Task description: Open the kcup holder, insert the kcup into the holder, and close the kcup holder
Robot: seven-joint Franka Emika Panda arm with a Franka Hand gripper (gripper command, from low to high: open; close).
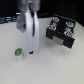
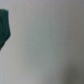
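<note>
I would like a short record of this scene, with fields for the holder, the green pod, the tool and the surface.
kcup holder: black box at the exterior view's right, pods with red and white tops on it; open or closed unclear
kcup: green-topped, on the table, at the exterior view's left
tool: low over the table, beside the kcup, apart from it; jaw state unclear
table: pale, plain
</note>
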